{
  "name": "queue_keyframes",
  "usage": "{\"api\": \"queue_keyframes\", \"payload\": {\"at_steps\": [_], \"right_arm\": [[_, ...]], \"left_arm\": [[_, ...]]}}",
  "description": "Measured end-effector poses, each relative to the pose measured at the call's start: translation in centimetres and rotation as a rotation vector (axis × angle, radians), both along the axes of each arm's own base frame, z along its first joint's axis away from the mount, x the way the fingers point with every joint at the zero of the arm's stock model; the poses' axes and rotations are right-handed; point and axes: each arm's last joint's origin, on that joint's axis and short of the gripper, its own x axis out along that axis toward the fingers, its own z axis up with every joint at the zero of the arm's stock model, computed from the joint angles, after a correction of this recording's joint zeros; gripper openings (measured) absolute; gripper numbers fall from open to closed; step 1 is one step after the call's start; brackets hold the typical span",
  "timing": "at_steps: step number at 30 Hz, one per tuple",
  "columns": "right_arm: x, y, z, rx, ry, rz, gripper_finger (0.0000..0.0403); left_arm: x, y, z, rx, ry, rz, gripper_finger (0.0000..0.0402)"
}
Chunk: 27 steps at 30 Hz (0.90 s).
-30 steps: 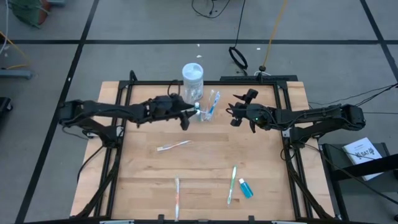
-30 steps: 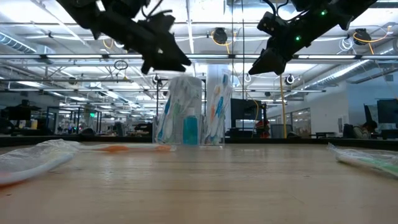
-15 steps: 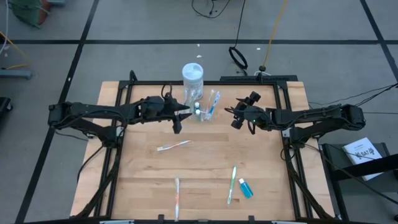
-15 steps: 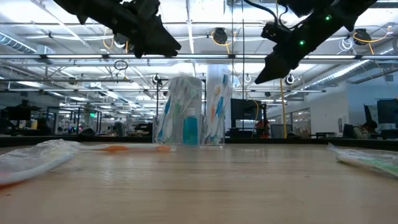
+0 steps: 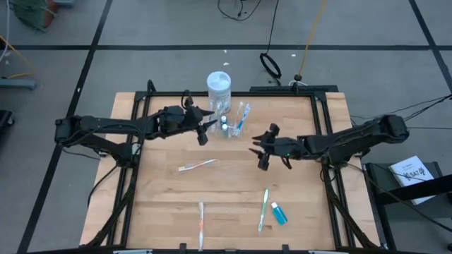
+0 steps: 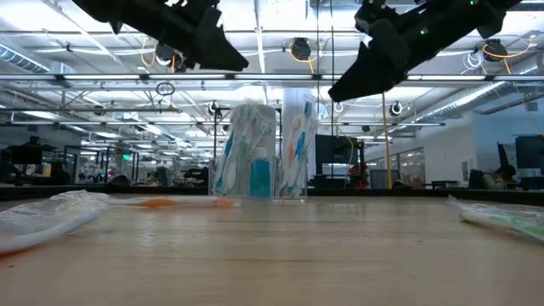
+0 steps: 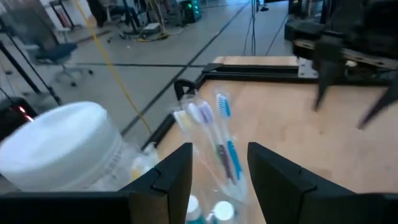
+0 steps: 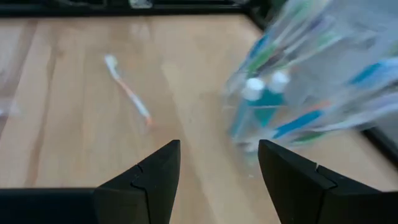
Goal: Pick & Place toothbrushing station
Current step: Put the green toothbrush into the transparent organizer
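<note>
**Both arms raised, station standing at the far edge**

Toothbrushing station [image 5: 234,121] stands upright on the wooden table [image 5: 162,190] near its far edge, just beside the white jar [image 5: 219,88]. Clear plastic, toothbrushes and small blue bottles visible inside. Low view shows its base flat on the wood.

Left gripper [image 5: 206,125] hangs above the table just left of the station, fingers parted, nothing between them. Its wrist view looks down past the fingers [image 7: 177,177] onto the station's brushes and the jar's lid; no contact.

Right gripper [image 5: 258,150] is in the air right of and nearer than the station, apart from it. Fingers half open, empty. Its wrist view shows the station blurred at close range and a loose toothbrush [image 8: 129,92] lying beyond.

Loose items on the table: a toothbrush [image 5: 196,165] near centre, another toothbrush [image 5: 200,223] at the near edge, a third toothbrush [image 5: 263,209] right of it with a small blue bottle [image 5: 278,213] just beside.
</note>
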Motion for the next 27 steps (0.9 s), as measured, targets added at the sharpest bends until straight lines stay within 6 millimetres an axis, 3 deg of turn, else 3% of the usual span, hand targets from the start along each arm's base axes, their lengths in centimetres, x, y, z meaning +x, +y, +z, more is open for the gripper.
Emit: {"api": "queue_keyframes", "payload": {"at_steps": [6,11,19,22,27], "right_arm": [[1.7,1.1,-2.0,0.107,0.015,0.024,0.0208],[3.8,1.9,-2.2,0.183,0.017,0.023,0.0208],[7.0,5.5,-2.5,0.343,0.084,0.115,0.0208],[6.3,6.5,-3.5,0.453,0.263,0.124,0.0208],[4.1,9.6,-5.0,0.576,0.515,0.439,0.0208]], "left_arm": [[0.0,0.3,0.1,0.130,0.053,-0.025,0.0161],[0.0,0.4,0.3,0.217,0.063,-0.041,0.0161],[0.1,0.4,1.0,0.335,0.037,-0.049,0.0161],[0.1,0.5,1.1,0.341,0.030,-0.046,0.0161],[0.1,0.7,1.1,0.392,0.057,-0.046,0.0161]]}}
